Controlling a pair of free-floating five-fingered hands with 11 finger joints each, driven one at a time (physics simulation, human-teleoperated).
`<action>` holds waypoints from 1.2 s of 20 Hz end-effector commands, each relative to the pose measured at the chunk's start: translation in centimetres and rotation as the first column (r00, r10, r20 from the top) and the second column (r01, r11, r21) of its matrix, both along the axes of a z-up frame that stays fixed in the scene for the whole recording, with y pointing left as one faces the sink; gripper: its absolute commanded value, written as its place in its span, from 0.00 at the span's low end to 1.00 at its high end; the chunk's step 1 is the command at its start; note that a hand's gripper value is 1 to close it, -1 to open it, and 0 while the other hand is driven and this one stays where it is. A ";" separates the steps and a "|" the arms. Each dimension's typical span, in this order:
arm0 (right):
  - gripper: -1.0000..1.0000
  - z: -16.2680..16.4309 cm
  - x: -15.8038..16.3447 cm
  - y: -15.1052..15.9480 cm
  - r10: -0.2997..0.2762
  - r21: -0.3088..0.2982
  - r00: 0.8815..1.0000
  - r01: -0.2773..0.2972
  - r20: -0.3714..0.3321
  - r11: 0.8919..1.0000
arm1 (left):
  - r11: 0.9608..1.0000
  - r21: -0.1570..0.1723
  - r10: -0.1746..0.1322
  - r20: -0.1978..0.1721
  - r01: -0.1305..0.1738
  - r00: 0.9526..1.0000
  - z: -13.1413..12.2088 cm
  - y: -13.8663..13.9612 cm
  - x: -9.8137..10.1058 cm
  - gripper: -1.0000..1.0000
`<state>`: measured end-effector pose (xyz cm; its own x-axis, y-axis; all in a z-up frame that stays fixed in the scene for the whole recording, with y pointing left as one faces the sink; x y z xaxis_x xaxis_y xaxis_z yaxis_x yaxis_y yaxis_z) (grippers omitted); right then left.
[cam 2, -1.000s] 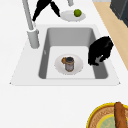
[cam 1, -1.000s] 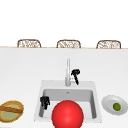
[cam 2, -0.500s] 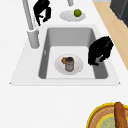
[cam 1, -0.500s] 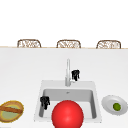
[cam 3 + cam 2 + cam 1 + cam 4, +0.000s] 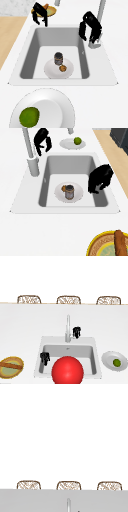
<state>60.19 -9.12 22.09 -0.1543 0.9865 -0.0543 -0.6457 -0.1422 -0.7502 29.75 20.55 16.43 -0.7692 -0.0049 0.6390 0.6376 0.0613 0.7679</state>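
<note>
Front view: right hand (image 5: pixel 76 332) has curled its fingers down over the last second, just beside the faucet's base, nothing gripped as far as I can tell. Left hand (image 5: pixel 45 357) unchanged, hanging over the sink (image 5: pixel 92 342) at its left wall, fingers curled, holding nothing. Red ball (image 5: pixel 67 371) blocks the basin's front. Yellow-brown plate with food far left on the tabletop, plate with lime (image 5: pixel 116 362) far right.

Left side view: right hand (image 5: pixel 42 140) sits behind the faucet (image 5: pixel 31 155), near but apart. Left hand (image 5: pixel 100 179) over the near-wall side of the basin, well apart from the dish with a can (image 5: pixel 69 191) at the basin middle. Open room between the two.

Right side view: right hand (image 5: pixel 90 26) overlaps the faucet base (image 5: pixel 95 43); contact unclear from this angle. Left hand (image 5: pixel 40 13) by the far rim, in front of the yellow-brown plate. Can (image 5: pixel 58 58) upright on its dish, a small brown item right beside it.

Upper view: faucet tip (image 5: pixel 68 504), three chair backs (image 5: pixel 68 485) beyond the tabletop edge.
</note>
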 end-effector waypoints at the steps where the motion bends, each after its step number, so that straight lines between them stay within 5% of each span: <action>1: 0.00 2.8 0.3 0.0 0.053 0.011 0.998 -0.053 0.041 0.999 | 1.000 0.000 0.000 0.000 0.000 1.000 0.0 0.0 0.0 0.50; 8: 0.00 8.1 0.7 -0.3 0.050 0.003 0.998 -0.050 -0.030 0.999 | 1.000 0.000 0.000 0.000 0.000 1.000 0.0 0.0 0.0 0.50; 13: 0.00 5.0 3.8 0.2 0.018 -0.038 0.989 -0.024 -0.148 0.999 | 1.000 0.000 0.000 0.000 0.000 1.000 0.0 0.0 0.0 0.50; 17: 0.00 5.2 4.9 0.9 -0.010 -0.091 0.979 -0.009 -0.206 0.996 | 1.000 0.000 0.000 0.000 0.000 1.000 0.0 0.0 0.0 0.50; 19: 0.00 6.7 5.2 0.9 -0.026 -0.069 0.973 0.010 -0.228 0.998 | 1.000 0.000 0.000 0.000 0.000 1.000 0.0 0.0 0.0 0.50; 22: 0.00 6.8 5.9 0.9 -0.033 -0.074 0.945 0.009 -0.325 0.997 | 1.000 0.000 0.000 0.000 0.000 1.000 0.0 0.0 0.0 0.50; 24: 0.00 7.4 5.8 0.9 -0.034 -0.074 0.940 0.009 -0.340 0.997 | 1.000 0.000 0.000 0.000 0.000 1.000 0.0 0.0 0.0 0.50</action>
